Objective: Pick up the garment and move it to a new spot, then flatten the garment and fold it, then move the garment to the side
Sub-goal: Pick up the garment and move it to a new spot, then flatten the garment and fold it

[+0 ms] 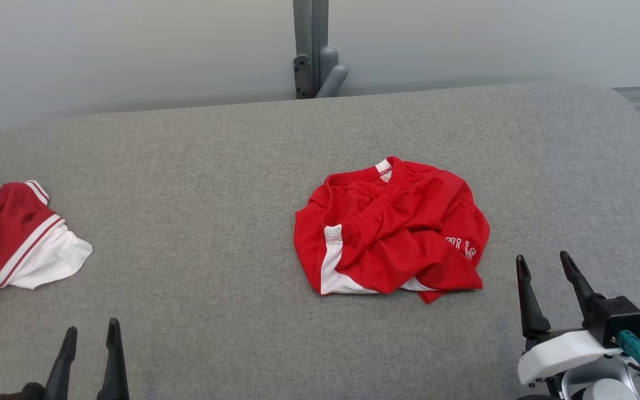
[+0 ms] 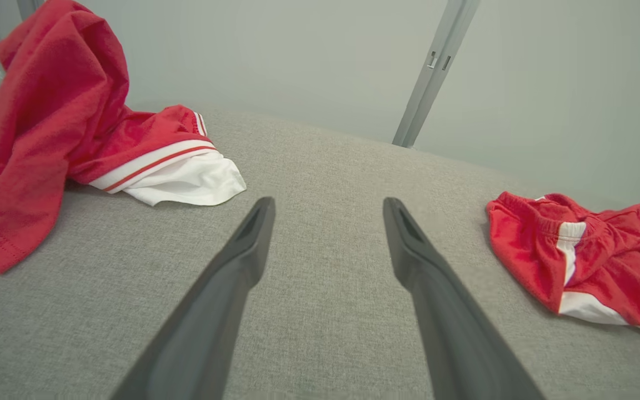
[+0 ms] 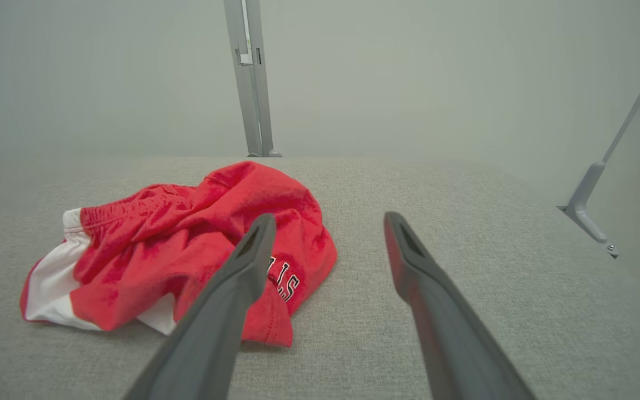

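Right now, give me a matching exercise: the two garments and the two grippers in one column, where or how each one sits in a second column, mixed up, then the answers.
Column one:
1. red shorts
2. striped red and white garment
3. left gripper
4. right gripper

Column two:
A. open, nearest the shorts
B. crumpled, mid table
C. open, over bare table
D. heaped at the table's left edge

Pairs: 1-B, 2-D, 3-C, 4-A.

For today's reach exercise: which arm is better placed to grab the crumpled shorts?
Probably right: the right gripper, open, sits close beside the shorts; the left gripper is farther off, by the jersey.
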